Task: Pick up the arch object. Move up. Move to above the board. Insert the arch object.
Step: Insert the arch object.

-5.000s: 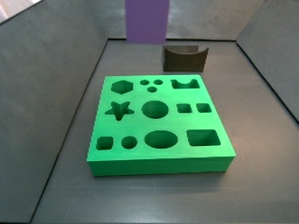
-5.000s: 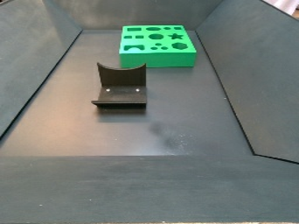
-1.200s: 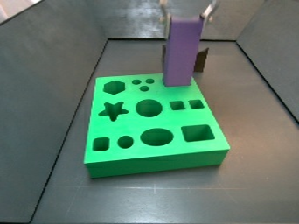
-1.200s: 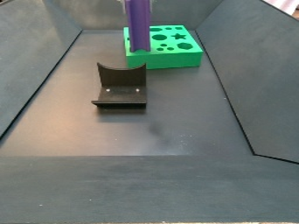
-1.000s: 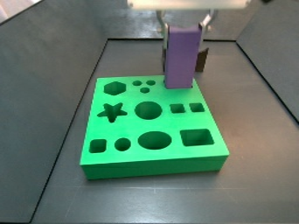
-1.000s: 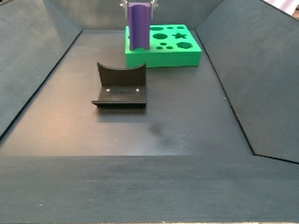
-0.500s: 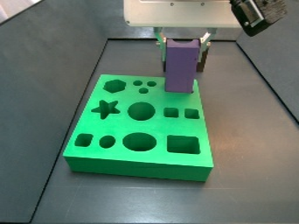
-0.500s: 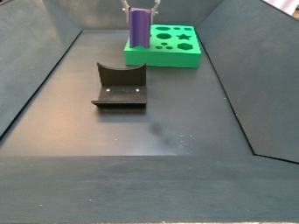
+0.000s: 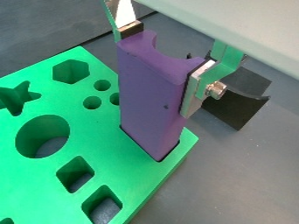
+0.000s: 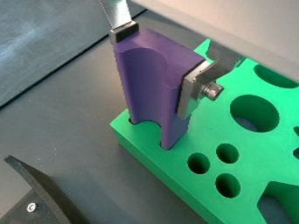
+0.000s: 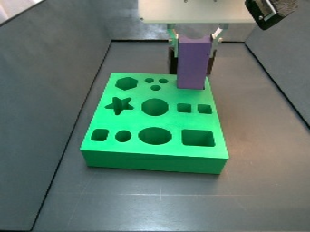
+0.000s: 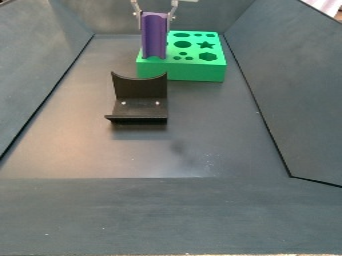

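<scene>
The gripper [image 9: 163,57] is shut on the arch object [image 9: 152,101], a tall purple block held upright with a silver finger [image 9: 200,84] on each side. The block's lower end sits in the arch notch at the edge of the green board [image 9: 47,179]. Both wrist views show this, with the gripper [image 10: 160,59], block [image 10: 152,92] and board [image 10: 263,140]. In a side view the gripper [image 11: 194,38] holds the block [image 11: 191,63] at the board's [image 11: 133,122] far edge. In another side view the gripper [image 12: 154,12], block [image 12: 154,36] and board [image 12: 201,72] stand at the far end.
The dark fixture [image 12: 136,98] stands on the floor in front of the board and also shows in both wrist views [image 9: 239,101] [image 10: 35,197]. Grey sloping walls [image 12: 40,90] enclose the dark floor [image 12: 174,160].
The gripper has come down with the purple block, whose lower end has gone into the board's edge notch. The board has turned and shifted on the floor meanwhile.
</scene>
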Robot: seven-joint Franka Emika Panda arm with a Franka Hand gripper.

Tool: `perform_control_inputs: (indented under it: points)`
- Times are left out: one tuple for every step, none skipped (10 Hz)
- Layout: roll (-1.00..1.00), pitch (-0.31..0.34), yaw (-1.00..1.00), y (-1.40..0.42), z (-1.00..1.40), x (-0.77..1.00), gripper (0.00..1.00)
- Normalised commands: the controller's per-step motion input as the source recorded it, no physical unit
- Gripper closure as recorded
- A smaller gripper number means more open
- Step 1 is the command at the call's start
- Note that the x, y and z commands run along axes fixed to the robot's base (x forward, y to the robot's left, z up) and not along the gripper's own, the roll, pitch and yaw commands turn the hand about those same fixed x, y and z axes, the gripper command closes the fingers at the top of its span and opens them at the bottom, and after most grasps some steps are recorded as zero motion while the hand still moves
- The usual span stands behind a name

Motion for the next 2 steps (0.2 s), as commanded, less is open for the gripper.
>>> perform_control_inputs:
  points:
    - [0.02,0.0,0.0,0.0,0.0,0.0,1.0]
    - [0.0,0.0,0.0,0.0,0.0,0.0,1.0]
